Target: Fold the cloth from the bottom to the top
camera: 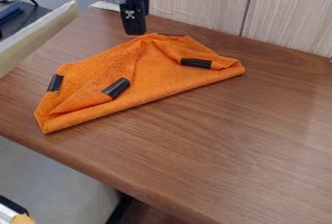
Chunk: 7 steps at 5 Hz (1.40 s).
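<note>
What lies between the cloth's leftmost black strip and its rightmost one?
Folds of orange cloth and another black strip, slightly nearer the camera than the direct line, in the camera view.

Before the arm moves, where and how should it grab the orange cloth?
I'd pinch the orange cloth from above at its near left corner, away from where the hand hangs. The fabric can be folded from there towards the far edge.
</note>
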{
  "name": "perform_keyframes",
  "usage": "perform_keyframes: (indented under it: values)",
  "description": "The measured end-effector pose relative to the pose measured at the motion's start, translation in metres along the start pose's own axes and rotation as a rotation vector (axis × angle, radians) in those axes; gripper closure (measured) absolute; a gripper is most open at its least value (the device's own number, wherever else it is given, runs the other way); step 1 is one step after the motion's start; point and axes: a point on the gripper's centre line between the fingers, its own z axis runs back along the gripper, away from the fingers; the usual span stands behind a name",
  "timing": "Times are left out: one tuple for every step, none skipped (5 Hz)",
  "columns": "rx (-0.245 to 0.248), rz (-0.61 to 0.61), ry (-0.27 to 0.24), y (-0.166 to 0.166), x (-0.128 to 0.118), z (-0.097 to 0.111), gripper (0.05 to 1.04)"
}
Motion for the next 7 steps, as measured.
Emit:
perform_keyframes:
  values:
    - [-0.038, 0.003, 0.002, -0.003, -0.001, -0.014, 0.082]
    - [-0.092, 0.1, -0.028, -0.015, -0.03, -0.025, 0.082]
    - [-0.06, 0.162, -0.022, -0.026, -0.054, -0.015, 0.082]
    - [-0.047, 0.205, -0.022, -0.041, -0.075, -0.018, 0.082]
    - [-0.016, 0.251, -0.05, -0.058, -0.094, -0.02, 0.082]
    - [-0.02, 0.313, -0.04, -0.078, -0.102, -0.041, 0.082]
    - [-0.031, 0.357, -0.022, -0.091, -0.114, -0.052, 0.082]
